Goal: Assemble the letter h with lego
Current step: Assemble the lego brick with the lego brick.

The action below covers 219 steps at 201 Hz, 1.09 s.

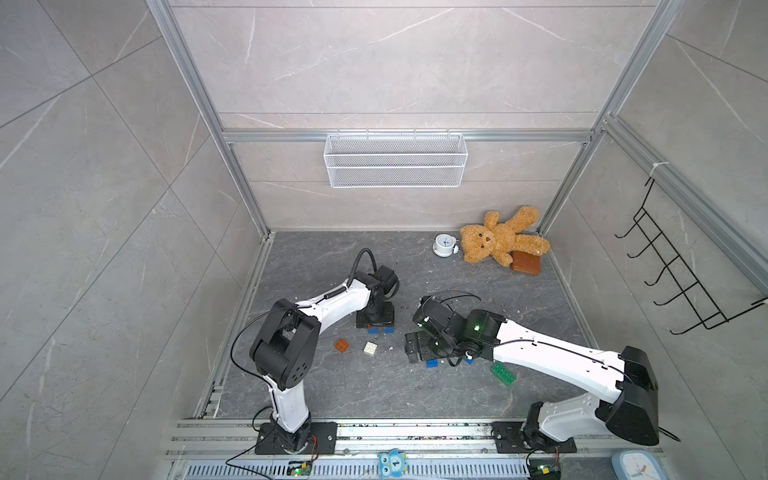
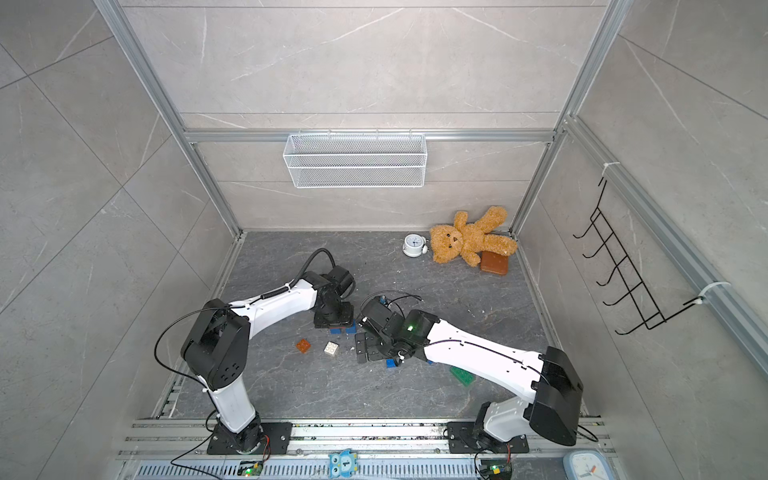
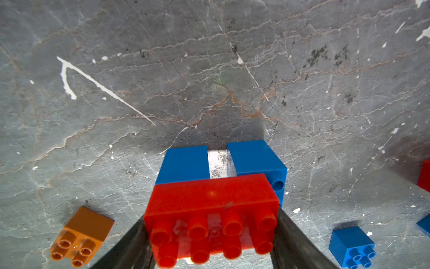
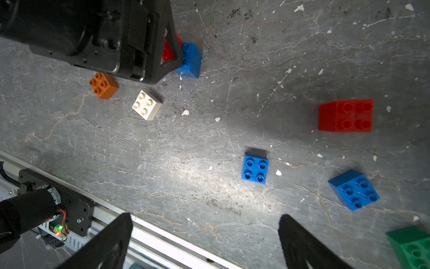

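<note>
Crossbar step: left claw (image 3: pixel 210 215) flanks the red brick (image 3: pixel 209 195) atop two blue bricks (image 3: pixel 183 163) (gripping? I cannot tell); released right claw (image 4: pixel 204 215) should fetch the loose blue brick (image 4: pixel 255 168) next.

You face pale grey marble-look wall panels (image 1: pixel 395 62) set in an aluminium frame (image 1: pixel 399 136). A white wire basket (image 1: pixel 395 160) hangs on the back wall and a black hook rack (image 1: pixel 675 266) on a side wall, above the dark veined stone desk (image 1: pixel 332 257).

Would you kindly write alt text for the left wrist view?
A long red brick sits across two blue bricks, between the left gripper's fingers. A brown brick and a loose blue brick lie nearby on the grey marbled tabletop.
</note>
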Available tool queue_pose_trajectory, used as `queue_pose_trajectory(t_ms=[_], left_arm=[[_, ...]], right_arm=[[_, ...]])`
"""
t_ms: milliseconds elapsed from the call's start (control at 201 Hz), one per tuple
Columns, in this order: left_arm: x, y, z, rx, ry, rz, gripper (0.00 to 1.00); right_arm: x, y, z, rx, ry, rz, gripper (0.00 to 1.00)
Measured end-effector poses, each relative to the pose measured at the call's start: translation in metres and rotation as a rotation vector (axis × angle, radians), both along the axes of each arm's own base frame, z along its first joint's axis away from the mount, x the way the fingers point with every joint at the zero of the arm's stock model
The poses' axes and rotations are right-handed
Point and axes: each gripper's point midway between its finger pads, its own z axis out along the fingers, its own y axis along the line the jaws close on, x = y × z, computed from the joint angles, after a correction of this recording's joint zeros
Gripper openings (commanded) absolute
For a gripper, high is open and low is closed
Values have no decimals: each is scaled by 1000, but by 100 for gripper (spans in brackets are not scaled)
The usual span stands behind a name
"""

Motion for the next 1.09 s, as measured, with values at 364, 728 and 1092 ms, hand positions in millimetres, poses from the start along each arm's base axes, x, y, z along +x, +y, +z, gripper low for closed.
queue_pose_trajectory(t_ms=[364, 728, 1092], left_arm=[[2, 4, 1, 21, -13, 1, 86], [1, 18, 8, 83, -15, -18, 100], [0, 18, 34, 47, -44, -29, 100]], right_arm=[[0, 0, 0, -2, -2, -1, 100], [2, 2, 9, 7, -12, -2, 100], [3, 4, 14, 16, -17, -2, 100]])
